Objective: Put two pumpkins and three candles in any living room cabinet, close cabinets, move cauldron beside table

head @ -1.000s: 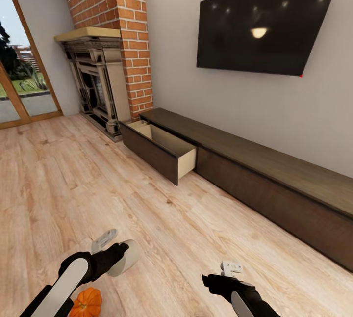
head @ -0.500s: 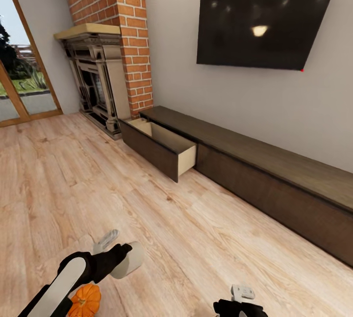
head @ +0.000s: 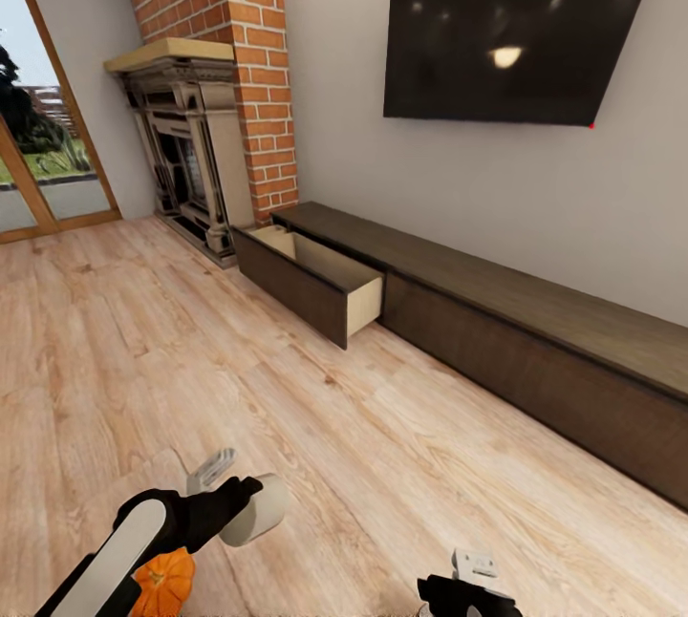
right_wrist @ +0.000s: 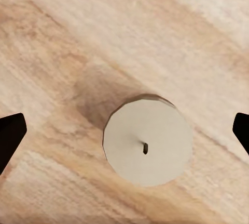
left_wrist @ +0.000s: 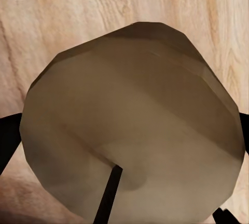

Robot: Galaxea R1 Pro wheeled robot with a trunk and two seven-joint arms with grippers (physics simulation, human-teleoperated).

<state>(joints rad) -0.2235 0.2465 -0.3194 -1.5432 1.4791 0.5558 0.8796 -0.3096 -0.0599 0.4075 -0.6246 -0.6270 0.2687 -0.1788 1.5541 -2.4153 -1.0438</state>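
Right wrist view — candle (right_wrist: 148, 141) stands on floor (right_wrist: 78, 26) between pincer (right_wrist: 124, 130) tips.

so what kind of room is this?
Most likely a living room: a brick fireplace, a wall-mounted TV and under it a long low cabinet with one drawer pulled open, on a wood floor.

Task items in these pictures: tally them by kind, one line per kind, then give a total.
Candles: 2, one held in the left gripper as candle, one standing on the floor under the right gripper as candle
Pumpkins: 1, pumpkin on the floor by the left arm
Cabinets: 1, cabinet with one drawer pulled open
Total: 4
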